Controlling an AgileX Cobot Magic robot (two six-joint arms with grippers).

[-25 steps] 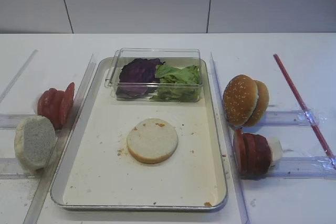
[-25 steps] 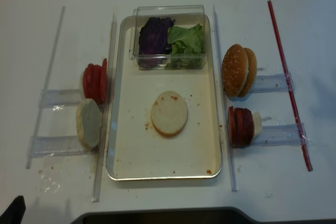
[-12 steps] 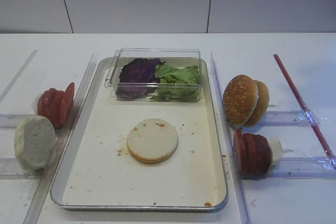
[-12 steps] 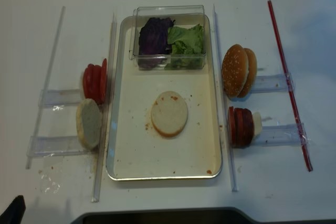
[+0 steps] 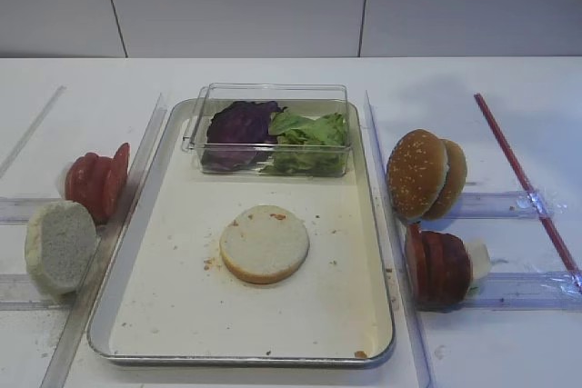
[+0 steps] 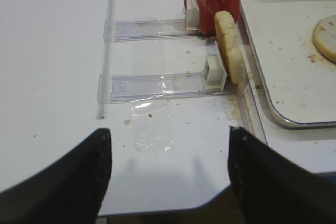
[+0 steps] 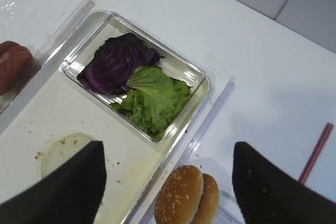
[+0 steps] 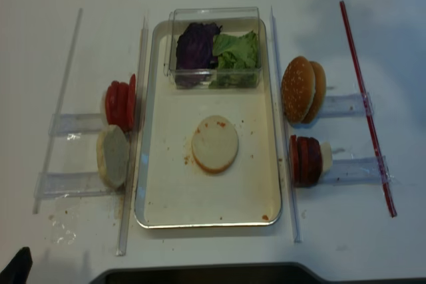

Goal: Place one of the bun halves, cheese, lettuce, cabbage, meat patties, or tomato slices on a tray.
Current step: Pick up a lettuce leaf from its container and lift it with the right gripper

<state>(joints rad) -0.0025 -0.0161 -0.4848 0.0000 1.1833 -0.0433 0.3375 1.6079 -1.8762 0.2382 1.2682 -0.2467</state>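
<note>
Right gripper (image 7: 168,182), jaws spread wide and empty, hovered away from the lettuce (image 7: 155,98); one bun half (image 5: 264,243) lay on the tray (image 5: 164,315).

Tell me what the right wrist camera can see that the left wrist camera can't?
Only the right wrist view shows the whole clear plastic box with the ruffled green lettuce beside the dark purple cabbage, the golden sesame bun halves and a thin red stick. Only the left wrist view shows the pale white bun half standing on edge. Both show the silvery metal tray, the flat round bun half lying on it, the bright red tomato slices, and open gripper fingers.
</note>
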